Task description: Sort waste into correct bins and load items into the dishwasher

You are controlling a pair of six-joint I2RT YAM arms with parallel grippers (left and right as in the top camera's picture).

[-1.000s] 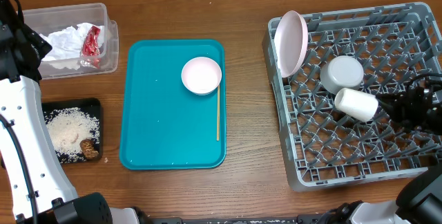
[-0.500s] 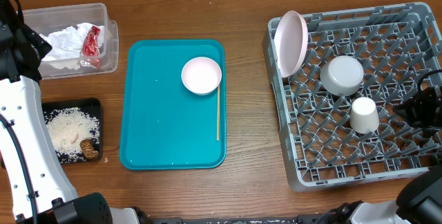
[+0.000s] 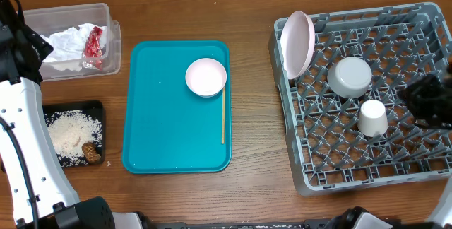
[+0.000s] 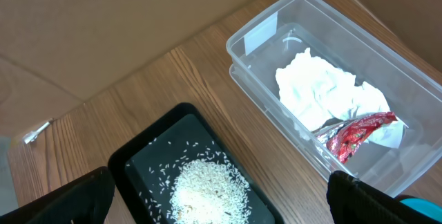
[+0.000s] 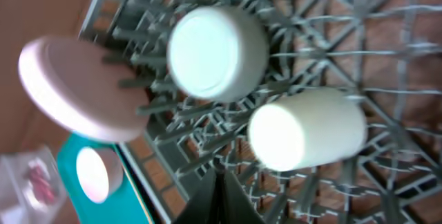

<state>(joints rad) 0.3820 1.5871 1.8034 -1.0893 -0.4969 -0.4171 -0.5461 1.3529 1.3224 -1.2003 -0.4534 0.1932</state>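
The grey dish rack (image 3: 353,165) holds the pink plate (image 3: 297,43) on edge, the grey bowl (image 3: 349,77) upside down and the white cup (image 3: 372,118) upside down. My right gripper (image 3: 424,98) is shut and empty, just right of the cup; its wrist view shows its jaws (image 5: 222,193) below the cup (image 5: 307,128) and grey bowl (image 5: 217,52). The pink bowl (image 3: 206,77) and wooden stick (image 3: 223,116) lie on the teal tray (image 3: 162,116). My left gripper (image 4: 217,196) is open and empty above the black tray (image 4: 148,162).
The clear tub (image 3: 42,13) at the back left holds the napkin (image 3: 67,45) and red wrapper (image 3: 93,44). The black tray (image 3: 95,107) holds rice crumbs (image 3: 70,133) and the brown lump (image 3: 90,150). The left arm stands along the table's left edge.
One second ago my right gripper was beside the white cup, which lay on its side in the rack. The cup now stands upside down in the rack, and the gripper has stayed shut and drawn back right.
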